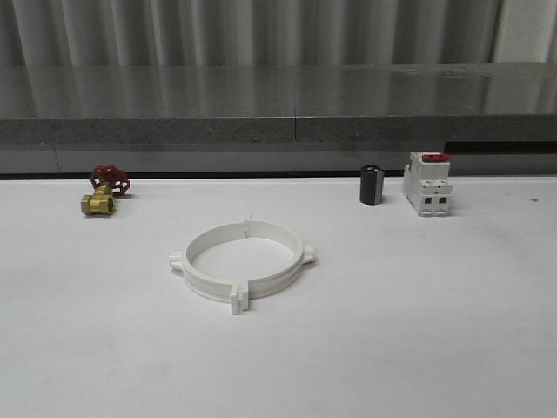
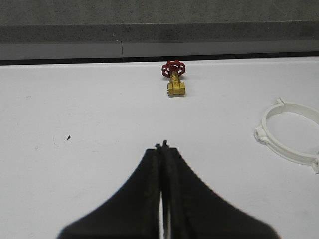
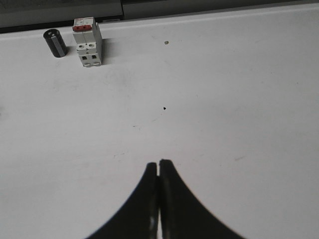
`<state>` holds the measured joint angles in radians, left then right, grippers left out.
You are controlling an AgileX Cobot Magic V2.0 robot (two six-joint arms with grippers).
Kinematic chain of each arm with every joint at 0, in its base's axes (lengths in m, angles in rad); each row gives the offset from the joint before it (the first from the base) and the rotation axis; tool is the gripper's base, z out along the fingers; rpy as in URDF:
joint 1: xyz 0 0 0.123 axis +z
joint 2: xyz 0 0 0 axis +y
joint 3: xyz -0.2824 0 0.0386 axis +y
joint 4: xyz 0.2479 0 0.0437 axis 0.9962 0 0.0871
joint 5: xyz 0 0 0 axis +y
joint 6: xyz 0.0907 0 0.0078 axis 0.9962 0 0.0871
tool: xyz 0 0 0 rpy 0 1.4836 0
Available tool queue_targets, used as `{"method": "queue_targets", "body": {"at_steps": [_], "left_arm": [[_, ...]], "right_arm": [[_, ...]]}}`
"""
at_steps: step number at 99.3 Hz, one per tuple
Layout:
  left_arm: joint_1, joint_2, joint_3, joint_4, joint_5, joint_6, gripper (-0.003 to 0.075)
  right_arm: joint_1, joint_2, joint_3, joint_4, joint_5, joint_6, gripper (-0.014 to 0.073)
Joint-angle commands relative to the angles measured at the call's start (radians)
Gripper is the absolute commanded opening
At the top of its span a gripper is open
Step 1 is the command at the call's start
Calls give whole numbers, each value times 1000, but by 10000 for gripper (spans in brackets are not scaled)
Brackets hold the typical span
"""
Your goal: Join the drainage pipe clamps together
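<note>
The two white drainage pipe clamps (image 1: 242,260) lie in the middle of the white table, their ends meeting so that they form one wide ring with flat tabs front, back and at both sides. Part of that ring (image 2: 291,135) shows in the left wrist view. My left gripper (image 2: 162,146) hovers shut over bare table, well apart from the ring, with nothing between its black fingers. My right gripper (image 3: 159,163) is shut too, over bare table, holding nothing.
A brass valve with a red handwheel (image 1: 104,191) sits at the back left. At the back right stand a small dark cylinder (image 1: 372,185) and a white breaker with a red top (image 1: 427,183). A grey ledge (image 1: 278,104) runs behind the table.
</note>
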<state>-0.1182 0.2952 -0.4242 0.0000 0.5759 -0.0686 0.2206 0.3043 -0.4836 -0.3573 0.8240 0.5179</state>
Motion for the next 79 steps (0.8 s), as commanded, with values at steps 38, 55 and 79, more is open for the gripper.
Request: {"method": "queue_targets", "body": {"at_steps": [38,55,79], "left_arm": [[2,9,-27,0,-77,-2,-20],[2,9,-27,0,-77,-2,-20],[2,9,-27,0,-77,-2,-20]], "right_arm": [[-6,-5,2,-72,-190,-11,-118],[-8,-42,65,-24,-260,-21,-118],[-138,-130,138,184,-353,-298,-118]]}}
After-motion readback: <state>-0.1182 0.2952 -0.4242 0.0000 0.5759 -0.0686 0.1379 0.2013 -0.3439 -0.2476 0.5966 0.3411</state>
